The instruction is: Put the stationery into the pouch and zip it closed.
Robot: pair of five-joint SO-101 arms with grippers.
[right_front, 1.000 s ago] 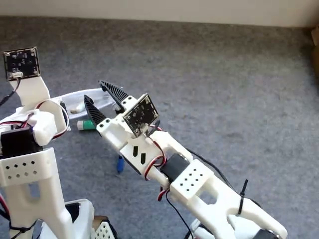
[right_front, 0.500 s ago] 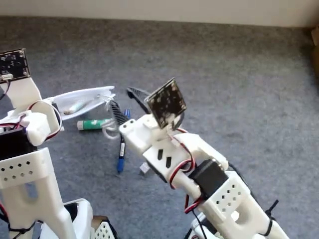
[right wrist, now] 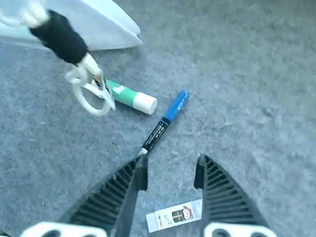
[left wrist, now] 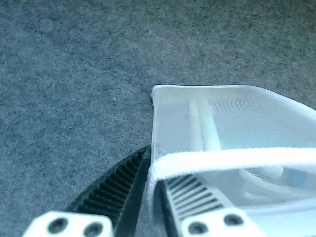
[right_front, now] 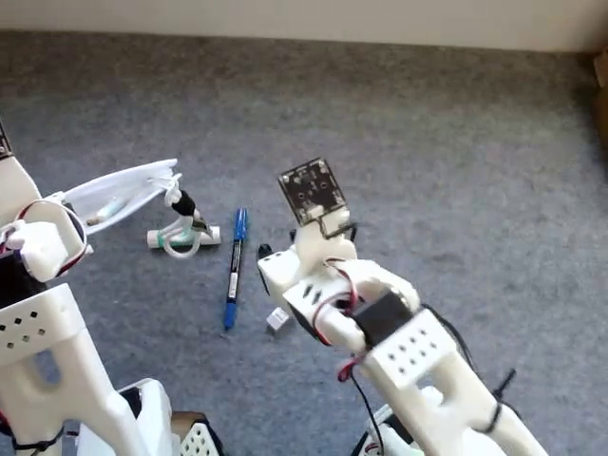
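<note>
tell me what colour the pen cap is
The pen cap is blue; it shows best in the right wrist view.

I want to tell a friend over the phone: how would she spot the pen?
Start at the white mesh pouch held up over the grey carpet. Just past its dangling zip pull lies the pen: long, thin, blue-capped with a dark barrel, unlike the stubby green-and-white glue stick beside it.

White plastic left arm [right_front: 47, 380] and right arm [right_front: 456, 404] carry perforated brackets [right_front: 408, 350], black servo blocks [right_front: 380, 316], red-and-white cables [right_front: 323, 309] and a black zip tie [right_front: 496, 391]. The right gripper [right wrist: 171, 170] has ribbed black triangular fingers [right wrist: 224, 197] on white mounts [right wrist: 232, 230].
</note>
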